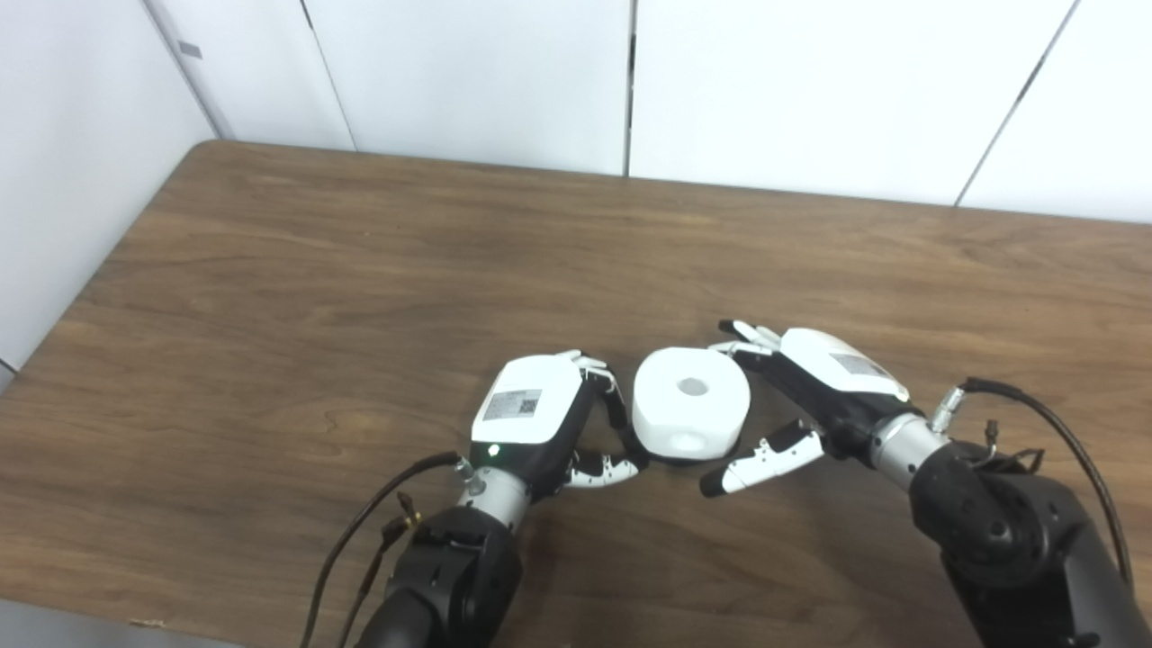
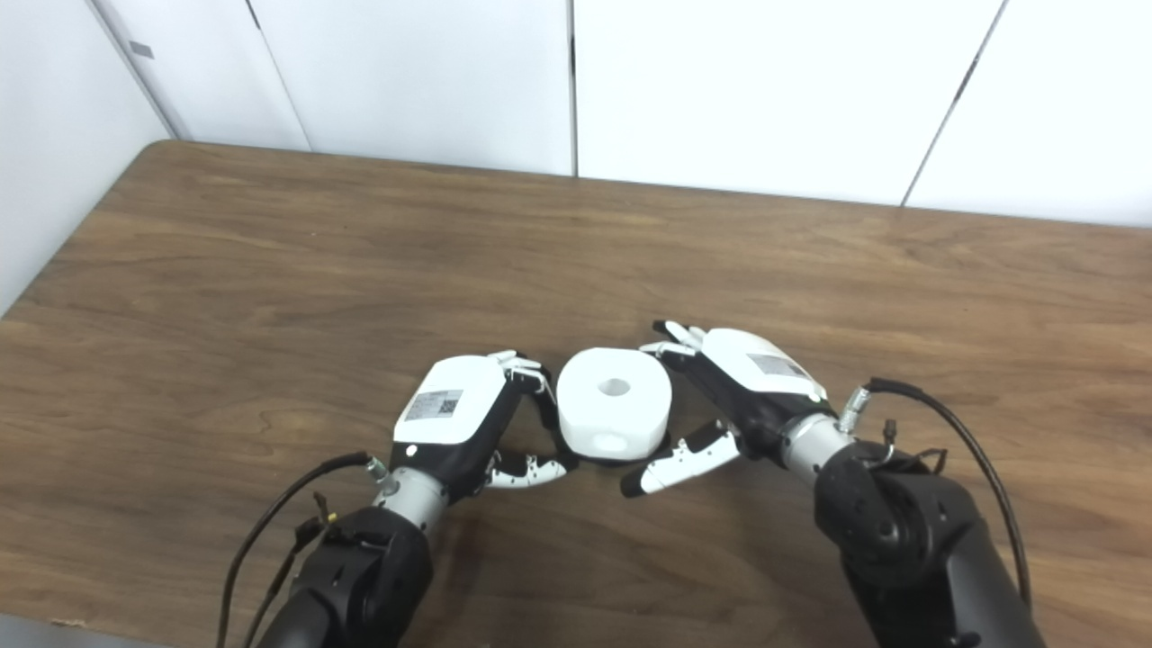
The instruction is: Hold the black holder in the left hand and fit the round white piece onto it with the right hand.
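Left hand (image 1: 540, 423) curled around the base under the round white piece (image 1: 691, 400); black holder (image 1: 670, 457) barely shows there as a dark sliver. Right hand (image 1: 810, 396) spread wide just beside, gripping nothing. Piece appears seated; next probably a check press or release.

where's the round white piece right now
The round white piece sits near the front middle of the table, between the left hand and the right hand, over a dark base.
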{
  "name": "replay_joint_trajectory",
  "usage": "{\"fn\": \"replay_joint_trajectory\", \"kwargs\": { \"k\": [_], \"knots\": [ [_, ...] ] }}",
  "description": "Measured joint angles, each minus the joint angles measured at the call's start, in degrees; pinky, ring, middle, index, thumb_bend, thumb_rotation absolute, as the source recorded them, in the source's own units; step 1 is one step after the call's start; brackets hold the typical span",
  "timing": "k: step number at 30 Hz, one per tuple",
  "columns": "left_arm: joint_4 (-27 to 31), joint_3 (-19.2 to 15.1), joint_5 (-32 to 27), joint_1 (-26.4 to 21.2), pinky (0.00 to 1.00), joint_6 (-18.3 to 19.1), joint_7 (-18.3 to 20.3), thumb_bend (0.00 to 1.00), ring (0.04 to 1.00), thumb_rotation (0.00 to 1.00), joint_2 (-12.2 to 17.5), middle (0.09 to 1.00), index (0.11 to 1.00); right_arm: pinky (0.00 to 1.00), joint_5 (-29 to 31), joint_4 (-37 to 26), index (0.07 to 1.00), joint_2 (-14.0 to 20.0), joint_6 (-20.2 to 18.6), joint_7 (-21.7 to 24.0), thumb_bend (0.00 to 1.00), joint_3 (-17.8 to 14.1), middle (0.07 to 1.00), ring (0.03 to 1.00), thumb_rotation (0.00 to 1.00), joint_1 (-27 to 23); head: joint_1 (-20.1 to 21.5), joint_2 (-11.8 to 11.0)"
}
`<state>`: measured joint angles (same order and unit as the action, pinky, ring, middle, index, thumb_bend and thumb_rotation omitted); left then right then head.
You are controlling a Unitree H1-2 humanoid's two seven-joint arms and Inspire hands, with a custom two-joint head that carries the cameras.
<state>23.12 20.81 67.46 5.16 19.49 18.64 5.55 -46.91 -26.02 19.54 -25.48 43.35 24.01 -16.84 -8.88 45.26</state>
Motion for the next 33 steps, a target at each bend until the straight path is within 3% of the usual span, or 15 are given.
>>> {"fn": "replay_joint_trajectory", "kwargs": {
  "k": [11, 13, 14, 18, 25, 30, 33],
  "knots": [
    [0.92, -0.86, 0.45, 0.04, 0.85, 0.47, 2.41, 0.52, 0.873, 0.07, -0.89, 0.795, 0.496, 1.00, -1.40, -0.19, 0.940, 0.72, -0.23, 2.77, 1.00, -0.30, 1.000, 1.000, 0.48, -0.03, 0.18, -0.18],
    [0.97, -1.12, 0.47, 0.07, 0.85, 0.52, 2.50, 0.75, 0.869, 0.14, -1.17, 0.798, 0.639, 1.00, -1.64, -0.18, 0.939, 0.75, -0.21, 3.15, 1.00, -0.35, 1.000, 1.000, 0.48, -0.03, 0.26, -0.26],
    [0.97, -1.26, 0.47, 0.07, 0.85, 0.52, 2.50, 0.79, 0.867, 0.15, -1.30, 0.797, 0.661, 1.00, -1.71, -0.18, 0.939, 0.82, -0.18, 3.22, 1.00, -0.43, 1.000, 1.000, 0.49, -0.03, 0.26, -0.26],
    [0.98, -1.74, 0.21, 0.07, 0.87, 0.53, 2.56, 0.86, 0.871, 0.17, -1.66, 0.799, 0.714, 1.00, -1.81, -0.18, 0.942, 1.08, -0.16, 3.37, 1.00, -0.95, 1.000, 1.000, 0.50, -0.03, 0.09, -0.35],
    [2.40, -3.25, -2.22, 0.16, 0.90, 1.43, 5.38, 0.90, 0.899, 0.23, -2.35, 0.854, 0.851, 1.00, -1.99, -0.17, 0.946, 1.15, -0.21, 4.26, 1.00, -1.55, 1.000, 1.000, 0.49, -0.20, -0.09, -0.44],
    [6.29, -4.68, -2.25, -0.27, 0.89, 3.61, 12.50, 0.91, 0.917, 0.26, -1.99, 0.881, 0.892, 1.00, -1.99, -0.16, 0.948, 1.21, -0.30, 5.20, 1.00, -2.11, 1.000, 1.000, 0.47, -0.48, 0.00, -0.44],
    [9.42, -6.30, -1.41, -0.76, 0.88, 4.92, 18.45, 0.92, 0.914, 0.22, -1.39, 0.884, 0.900, 1.00, -1.94, -0.13, 0.949, 1.36, -0.28, 5.22, 1.00, -2.85, 1.000, 1.000, 0.46, -0.48, 0.00, -0.53]
  ]
}}
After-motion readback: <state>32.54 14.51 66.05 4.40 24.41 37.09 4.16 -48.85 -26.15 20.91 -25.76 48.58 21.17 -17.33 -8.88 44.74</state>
